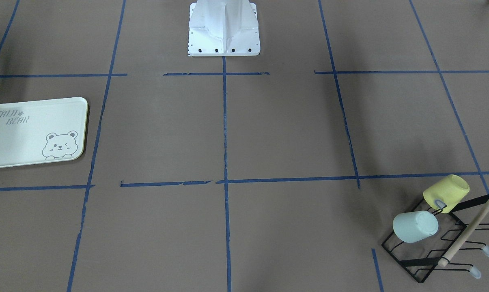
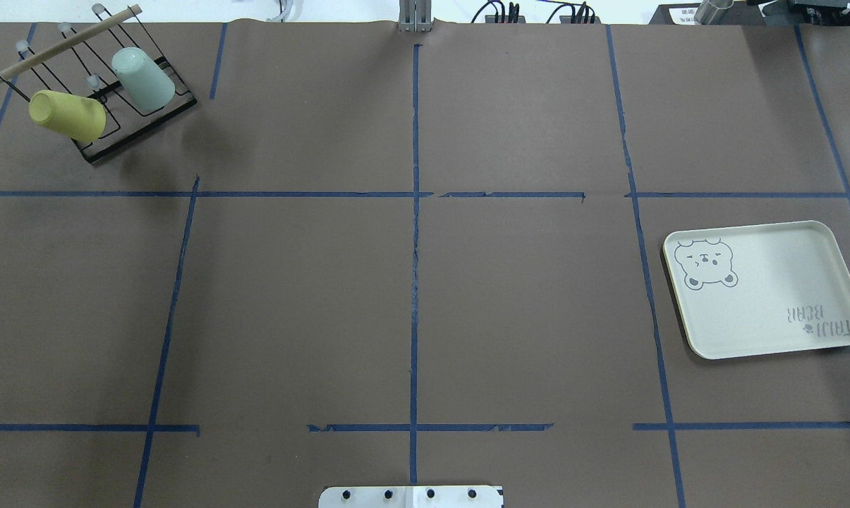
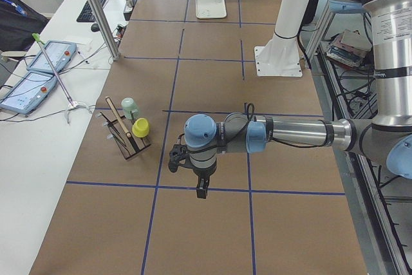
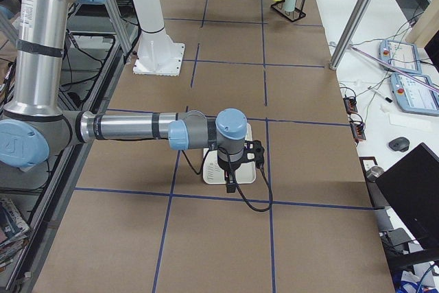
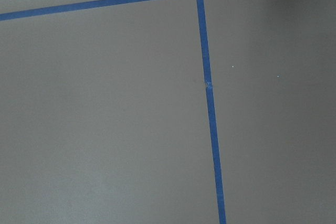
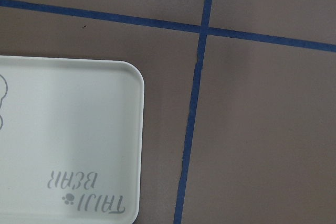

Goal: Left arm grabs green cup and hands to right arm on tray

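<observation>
Twin build: left arm (image 3: 296, 134), right arm (image 4: 130, 128), separate white pedestal (image 1: 224, 28).
Silver-grey tubes, pale-blue joint caps, black looping cable at each wrist; dark bolts along pedestal flange.

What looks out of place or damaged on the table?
Nothing is spilled or knocked over. The green cup and yellow cup sit tilted on the rack pegs. The tray lies flat. Only the blue tape is ragged, with gaps.

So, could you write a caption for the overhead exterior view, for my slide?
Green cup and yellow cup tilted on a wire rack, far left; TAIJI BEAR tray bare at right.
</observation>
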